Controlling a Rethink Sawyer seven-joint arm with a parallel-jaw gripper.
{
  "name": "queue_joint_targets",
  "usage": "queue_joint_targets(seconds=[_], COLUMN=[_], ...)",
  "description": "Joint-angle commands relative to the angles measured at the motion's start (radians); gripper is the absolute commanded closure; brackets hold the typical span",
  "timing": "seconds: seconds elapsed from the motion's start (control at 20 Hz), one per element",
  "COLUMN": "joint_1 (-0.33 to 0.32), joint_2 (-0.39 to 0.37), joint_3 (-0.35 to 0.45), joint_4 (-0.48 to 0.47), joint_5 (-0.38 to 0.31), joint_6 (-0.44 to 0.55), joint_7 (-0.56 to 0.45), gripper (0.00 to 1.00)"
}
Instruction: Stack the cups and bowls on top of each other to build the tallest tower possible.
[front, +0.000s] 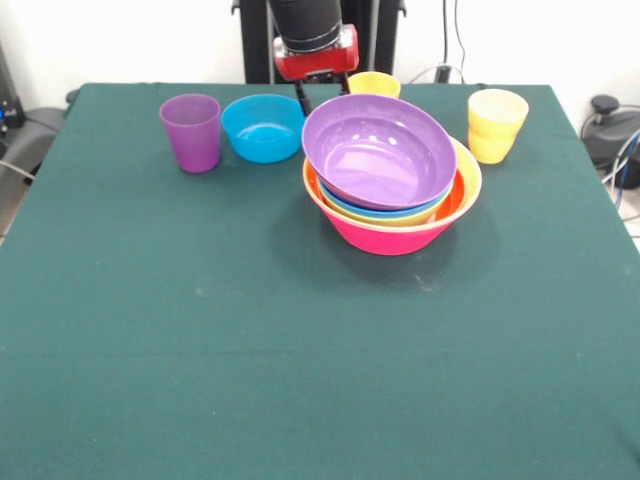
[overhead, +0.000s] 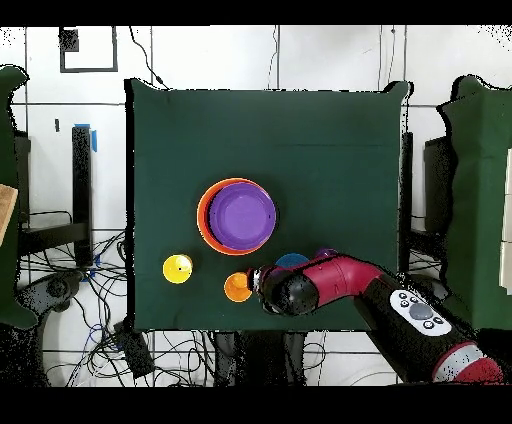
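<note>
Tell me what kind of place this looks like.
Probably a robotics lab or test cell. A red and black robot arm reaches over a table covered in green cloth, loose cables trail across a tiled floor, and bright plastic bowls and cups serve as props.

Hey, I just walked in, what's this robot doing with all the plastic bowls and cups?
It is building a tower of nested bowls on the green table: a purple bowl sits tilted on top, with the large pink bowl as the base. The robot's hand hangs behind the stack near the table's far edge, holding nothing that I can see. A purple cup, a small blue bowl, stacked yellow cups and an orange cup still stand loose.
</note>
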Motion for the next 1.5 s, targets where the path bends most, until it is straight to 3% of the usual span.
queue_joint_targets(seconds=[0.05, 0.6, 1.5], joint_1=[0.012, -0.004, 0.065], joint_2=[-0.006, -0.121, 0.052], joint_3=[0.015, 0.073, -0.058], joint_4=[-0.06, 0.015, -0.095], joint_5=[-0.024, 0.077, -0.074], joint_6=[0.013, 0.084, -0.065], joint_7=[-0.074, -0.082, -0.018], gripper=[0.0, 0.0, 0.0])
